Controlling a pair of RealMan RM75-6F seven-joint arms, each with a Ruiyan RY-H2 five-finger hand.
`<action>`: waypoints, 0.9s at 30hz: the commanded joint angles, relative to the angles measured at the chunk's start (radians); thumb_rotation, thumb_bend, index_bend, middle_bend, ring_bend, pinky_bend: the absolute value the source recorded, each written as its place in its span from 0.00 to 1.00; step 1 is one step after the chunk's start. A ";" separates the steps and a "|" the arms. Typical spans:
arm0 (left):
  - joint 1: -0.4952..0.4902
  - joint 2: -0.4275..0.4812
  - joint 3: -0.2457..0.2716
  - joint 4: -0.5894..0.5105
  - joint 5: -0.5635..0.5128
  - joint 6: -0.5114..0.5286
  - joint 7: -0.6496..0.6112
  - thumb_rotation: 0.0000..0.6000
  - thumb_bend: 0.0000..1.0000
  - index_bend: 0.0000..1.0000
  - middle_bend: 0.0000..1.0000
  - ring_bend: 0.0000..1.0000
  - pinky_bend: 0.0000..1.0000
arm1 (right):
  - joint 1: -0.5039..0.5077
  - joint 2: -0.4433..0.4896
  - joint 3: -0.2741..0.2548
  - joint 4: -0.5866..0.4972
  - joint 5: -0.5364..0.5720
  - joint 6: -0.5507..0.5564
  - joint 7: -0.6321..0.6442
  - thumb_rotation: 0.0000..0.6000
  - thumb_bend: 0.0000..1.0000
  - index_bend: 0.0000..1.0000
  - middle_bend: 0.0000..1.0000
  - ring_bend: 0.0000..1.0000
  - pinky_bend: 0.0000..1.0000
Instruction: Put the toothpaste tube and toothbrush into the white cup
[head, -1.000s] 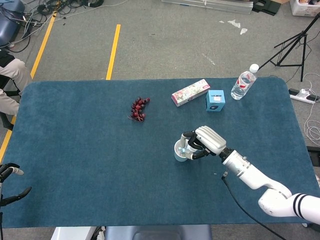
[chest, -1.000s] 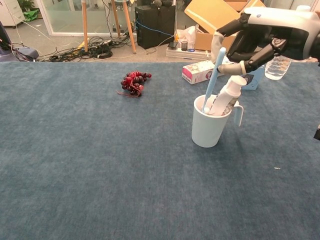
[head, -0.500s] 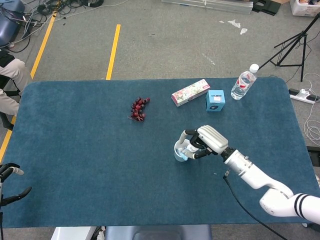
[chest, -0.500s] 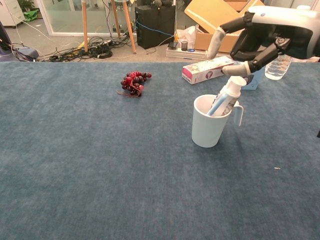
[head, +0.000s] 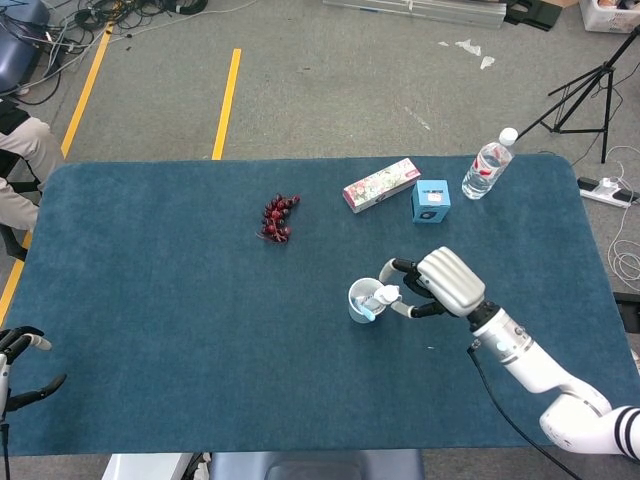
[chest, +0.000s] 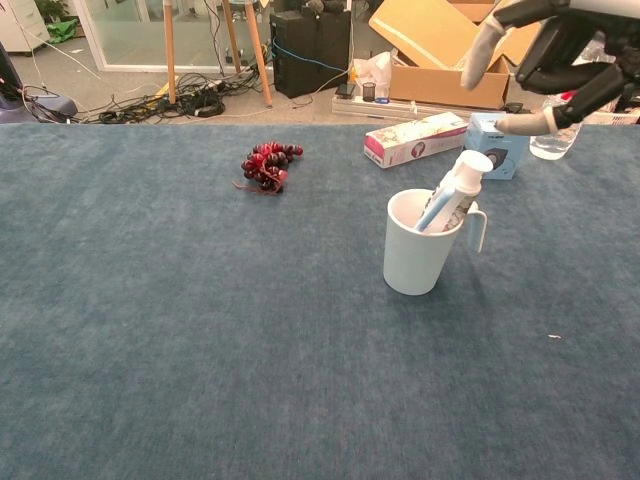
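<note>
In the head view, the white cup (head: 361, 301) stands upright on the blue desk (head: 160, 280), a little right of the middle, with the toothpaste tube (head: 383, 296) and the light-blue toothbrush (head: 368, 310) both inside it, the tube's white cap leaning over the rim towards the right hand (head: 443, 284). That hand hovers just beside the cup on its right, fingers spread and grasping nothing. At the lower left edge the left hand (head: 18, 360) shows only in part, its fingers apart and holding nothing. Farther back on the desk lie a bunch of dark red grapes (head: 278, 219), a long flowered box (head: 380, 184), a small blue box (head: 431, 201) and a water bottle (head: 487, 165), all well apart from the cup. In the chest view, the cup (chest: 418, 245) stands with its handle to the right; the tube (chest: 457, 188) leans out over the rim cap upward, and the toothbrush (chest: 432, 209) lies against it inside. The right hand (chest: 545, 55) hangs above and to the right of the cup, released, its fingers loosely bent. The grapes (chest: 267, 165) sit to the left, and the flowered box (chest: 414, 139), blue box (chest: 497, 146) and bottle (chest: 552, 138) behind the cup.
</note>
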 joint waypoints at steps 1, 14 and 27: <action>-0.004 -0.006 0.003 0.000 0.001 -0.007 0.012 1.00 0.03 0.47 0.37 0.31 0.38 | -0.104 0.064 -0.013 -0.098 0.012 0.100 -0.353 1.00 0.14 0.45 0.97 0.92 1.00; -0.014 -0.027 0.005 0.004 -0.006 -0.027 0.051 1.00 0.03 0.47 0.36 0.31 0.38 | -0.300 0.098 -0.079 -0.229 0.119 0.198 -0.869 1.00 0.15 0.43 0.38 0.32 0.43; -0.026 -0.042 0.005 0.019 -0.012 -0.046 0.058 1.00 0.03 0.47 0.37 0.31 0.38 | -0.445 -0.003 -0.061 -0.130 0.084 0.394 -0.757 1.00 0.15 0.43 0.35 0.29 0.39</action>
